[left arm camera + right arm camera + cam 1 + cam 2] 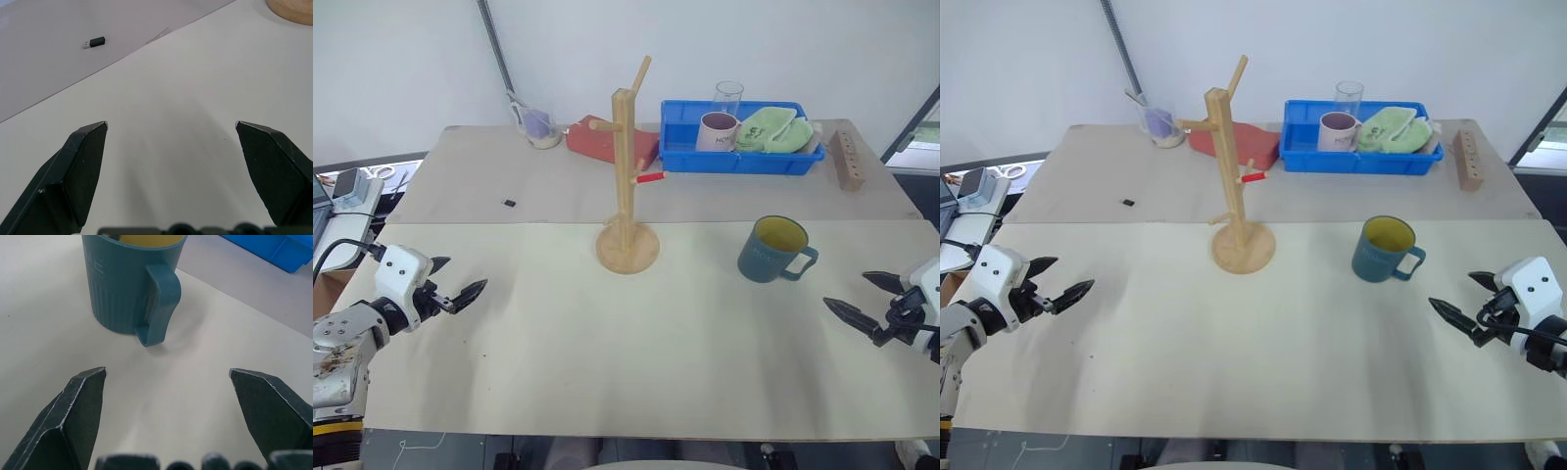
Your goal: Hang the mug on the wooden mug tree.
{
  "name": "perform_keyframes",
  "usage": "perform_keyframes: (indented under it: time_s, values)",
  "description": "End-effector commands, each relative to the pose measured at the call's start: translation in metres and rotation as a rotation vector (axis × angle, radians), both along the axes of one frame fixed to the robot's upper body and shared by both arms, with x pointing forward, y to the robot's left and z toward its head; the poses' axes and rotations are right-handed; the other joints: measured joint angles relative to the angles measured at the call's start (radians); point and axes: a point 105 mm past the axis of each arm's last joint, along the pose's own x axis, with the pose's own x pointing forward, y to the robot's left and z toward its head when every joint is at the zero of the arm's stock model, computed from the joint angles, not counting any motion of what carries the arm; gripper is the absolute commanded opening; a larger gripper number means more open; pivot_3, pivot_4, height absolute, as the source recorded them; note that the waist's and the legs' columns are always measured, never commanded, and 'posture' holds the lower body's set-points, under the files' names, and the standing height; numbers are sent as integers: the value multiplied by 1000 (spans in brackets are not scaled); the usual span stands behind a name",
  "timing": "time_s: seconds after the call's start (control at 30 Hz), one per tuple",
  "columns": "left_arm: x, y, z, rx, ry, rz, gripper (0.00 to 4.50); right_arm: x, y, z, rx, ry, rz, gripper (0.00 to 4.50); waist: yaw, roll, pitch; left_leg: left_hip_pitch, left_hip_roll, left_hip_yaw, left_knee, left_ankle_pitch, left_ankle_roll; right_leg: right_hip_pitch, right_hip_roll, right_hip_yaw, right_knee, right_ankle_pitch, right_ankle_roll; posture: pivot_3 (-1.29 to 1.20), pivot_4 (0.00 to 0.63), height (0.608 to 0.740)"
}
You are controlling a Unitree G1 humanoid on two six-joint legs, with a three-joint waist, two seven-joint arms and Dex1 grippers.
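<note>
Both claws spread, empty, hovering low over the worktop (pixel 607 343).
Left claw (pixel 460 284) near the left edge, right claw (pixel 862 299) near the right. Mug (pixel 771 250) stands upright just ahead of the right claw, handle towards it. Mug tree (pixel 626 186) stands mid-worktop, left of the mug, apart from it. Blue bin (pixel 739 157) at the back.

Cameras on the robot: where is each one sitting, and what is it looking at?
Left eye and right eye views: on the head, looking forward and down at the table, the wooden mug tree and the mug, with both arms at the sides.
Left wrist view: on the left arm, looking past the open left gripper at bare table and the tree's base.
Right wrist view: on the right arm, looking past the open right gripper at the mug.
Shared: the mug, in the head and right wrist views.
</note>
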Motion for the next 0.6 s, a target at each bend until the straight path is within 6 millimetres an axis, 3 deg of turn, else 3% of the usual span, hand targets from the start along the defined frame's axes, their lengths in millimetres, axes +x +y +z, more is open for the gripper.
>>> perform_keyframes:
  time_s: [0.03,0.2,0.37,0.47,0.6]
  values:
    - [-3,-2,11,18,-38,-46,4500,2,3,11,-28,-47,20,4455,0,0,0,0,0,0,0,0,0,0,0,0,0,0,0,0,150,734]
    - [-14,-12,10,-72,19,-142,4500,0,5,10,-35,-48,15,4455,-1,0,0,1,1,2,0,0,0,0,0,1,0,0,0,0,150,734]
    - [-20,-18,10,-52,37,-210,4500,-1,5,11,-43,-64,8,4455,0,0,0,1,1,2,0,0,0,0,0,1,0,0,0,0,150,734]
    - [-20,-36,18,-75,48,-318,4500,-3,7,11,-44,-75,4,4455,2,0,0,0,1,2,0,0,0,0,0,1,0,0,0,0,150,734]
    - [-20,-85,40,-94,21,-542,4500,-7,11,13,-33,-103,-20,4455,8,0,0,-1,1,4,0,0,0,0,-1,1,0,0,0,0,150,734]
